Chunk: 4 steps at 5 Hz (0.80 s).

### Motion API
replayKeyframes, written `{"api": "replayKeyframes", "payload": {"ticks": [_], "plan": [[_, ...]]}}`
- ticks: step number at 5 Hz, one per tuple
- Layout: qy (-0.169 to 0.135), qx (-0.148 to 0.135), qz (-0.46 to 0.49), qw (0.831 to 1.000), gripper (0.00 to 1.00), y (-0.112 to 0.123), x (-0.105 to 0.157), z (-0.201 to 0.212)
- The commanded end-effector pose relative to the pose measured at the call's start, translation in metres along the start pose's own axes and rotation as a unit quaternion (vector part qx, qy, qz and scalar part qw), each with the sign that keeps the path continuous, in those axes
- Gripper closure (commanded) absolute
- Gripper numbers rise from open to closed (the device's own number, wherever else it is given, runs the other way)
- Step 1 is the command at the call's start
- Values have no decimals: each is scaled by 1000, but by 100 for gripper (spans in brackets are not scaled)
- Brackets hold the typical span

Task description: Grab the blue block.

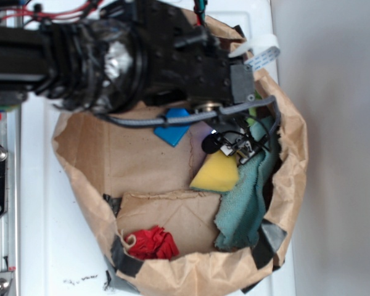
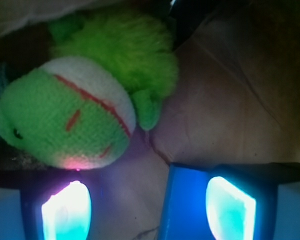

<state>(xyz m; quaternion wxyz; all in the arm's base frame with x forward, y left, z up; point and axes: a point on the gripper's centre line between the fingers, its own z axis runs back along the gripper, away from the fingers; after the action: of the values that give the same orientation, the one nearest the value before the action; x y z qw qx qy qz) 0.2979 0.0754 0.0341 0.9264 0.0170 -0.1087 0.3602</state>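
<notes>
A brown paper bag [image 1: 172, 271], its rim rolled down and patched with dark tape, sits on a white surface [image 1: 37, 185] and holds everything else. A crumpled red cloth [image 1: 151, 243] lies at the near left of the bag floor. A teal cloth [image 1: 243, 209] is heaped against the right wall, running from the middle toward the near rim. A yellow sponge [image 1: 217, 172] rests just left of it, touching its edge. In the wrist view a green plush frog [image 2: 75, 115] with a white chin and red stitched lines lies on the brown paper.
</notes>
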Motion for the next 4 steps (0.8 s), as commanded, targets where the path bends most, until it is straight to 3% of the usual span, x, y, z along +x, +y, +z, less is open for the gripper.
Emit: {"api": "replayKeyframes", "payload": {"ticks": [1,4], "plan": [[43,-66,21,997,0,6,-6,47],[50,-87,18,995,0,17,-6,55]]}}
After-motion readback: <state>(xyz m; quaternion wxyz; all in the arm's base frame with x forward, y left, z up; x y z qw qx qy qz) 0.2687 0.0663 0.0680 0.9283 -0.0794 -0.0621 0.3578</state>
